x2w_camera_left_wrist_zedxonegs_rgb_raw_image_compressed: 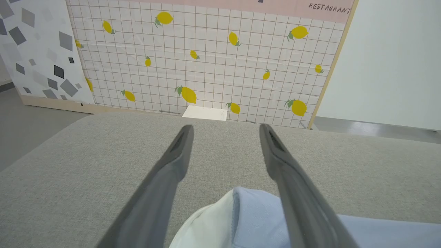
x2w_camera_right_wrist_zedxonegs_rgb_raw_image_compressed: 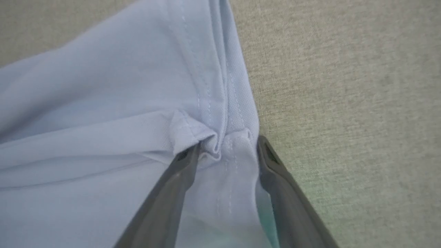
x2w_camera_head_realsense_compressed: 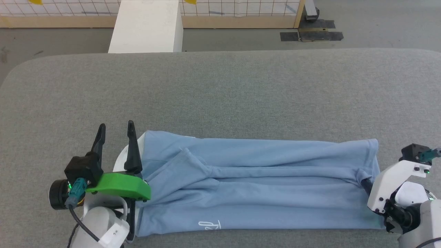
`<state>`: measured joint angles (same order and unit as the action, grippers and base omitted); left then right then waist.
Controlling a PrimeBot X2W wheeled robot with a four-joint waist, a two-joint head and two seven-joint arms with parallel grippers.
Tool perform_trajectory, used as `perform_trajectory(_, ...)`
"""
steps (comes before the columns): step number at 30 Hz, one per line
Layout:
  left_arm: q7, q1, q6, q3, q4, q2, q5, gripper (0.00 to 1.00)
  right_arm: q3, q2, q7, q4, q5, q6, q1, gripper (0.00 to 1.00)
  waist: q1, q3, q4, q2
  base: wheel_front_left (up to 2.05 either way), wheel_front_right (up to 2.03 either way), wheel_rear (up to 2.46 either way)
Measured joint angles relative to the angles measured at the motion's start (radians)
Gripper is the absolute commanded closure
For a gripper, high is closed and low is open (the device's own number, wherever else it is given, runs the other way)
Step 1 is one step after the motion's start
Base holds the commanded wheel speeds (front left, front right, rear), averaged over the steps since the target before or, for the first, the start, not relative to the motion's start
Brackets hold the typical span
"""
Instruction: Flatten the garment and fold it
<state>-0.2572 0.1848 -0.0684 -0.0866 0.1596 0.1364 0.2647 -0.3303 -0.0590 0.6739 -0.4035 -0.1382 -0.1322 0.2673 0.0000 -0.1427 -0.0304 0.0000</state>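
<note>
The garment (x2w_camera_head_realsense_compressed: 258, 186), a light blue shirt, lies in a long narrow band across the near part of the grey table (x2w_camera_head_realsense_compressed: 220, 86), with its white script logo (x2w_camera_head_realsense_compressed: 209, 225) at the front edge. Its white collar (x2w_camera_left_wrist_zedxonegs_rgb_raw_image_compressed: 203, 227) is at the left end. My left gripper (x2w_camera_head_realsense_compressed: 116, 124) hovers there, open, one finger on each side of the collar edge and pointing away over the table (x2w_camera_left_wrist_zedxonegs_rgb_raw_image_compressed: 225, 127). At the right end my right gripper (x2w_camera_right_wrist_zedxonegs_rgb_raw_image_compressed: 225, 143) points down onto the stitched hem (x2w_camera_right_wrist_zedxonegs_rgb_raw_image_compressed: 234, 103). Its fingers stand apart, with a bunched fold of the blue cloth between them.
A white box (x2w_camera_head_realsense_compressed: 146, 26) stands on the floor beyond the table's far edge. Behind it is a tiled panel with lemons (x2w_camera_left_wrist_zedxonegs_rgb_raw_image_compressed: 206, 62). Bare grey tabletop stretches beyond and to both sides of the garment. Dark tape patches (x2w_camera_head_realsense_compressed: 311, 34) mark the floor at the far right.
</note>
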Motion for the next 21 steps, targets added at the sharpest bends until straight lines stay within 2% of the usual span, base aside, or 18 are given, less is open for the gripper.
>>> perform_trajectory(1,0.0,0.0,0.007,0.006,0.003,-0.004,-0.001,0.0,-0.002,0.0,0.004,0.006,-0.005,0.0,0.0,1.0,0.0,0.0,0.0,0.0,0.0,0.0,0.0)
perform_trajectory(6,0.0,0.0,0.025,0.025,0.015,-0.016,-0.014,0.0,-0.024,0.012,-0.006,0.031,0.011,0.0,-0.003,1.0,0.0,-0.002,-0.001,0.0,0.0,0.0,0.0)
perform_trajectory(10,0.0,0.001,0.041,0.037,0.021,-0.027,-0.037,0.0,-0.1,0.013,-0.061,0.052,0.073,-0.001,-0.009,1.0,0.0,-0.004,0.001,0.0,0.0,0.0,0.0)
perform_trajectory(18,0.0,0.002,0.06,0.05,0.028,-0.046,-0.054,0.0,-0.269,-0.085,-0.239,0.024,0.274,0.0,-0.016,1.0,0.0,-0.011,0.007,0.0,0.0,0.0,0.0)
perform_trajectory(21,0.0,0.002,0.068,0.054,0.032,-0.05,-0.057,0.0,-0.288,-0.092,-0.262,0.008,0.299,0.0,-0.016,1.0,0.0,-0.008,0.011,0.0,0.0,0.0,0.0)
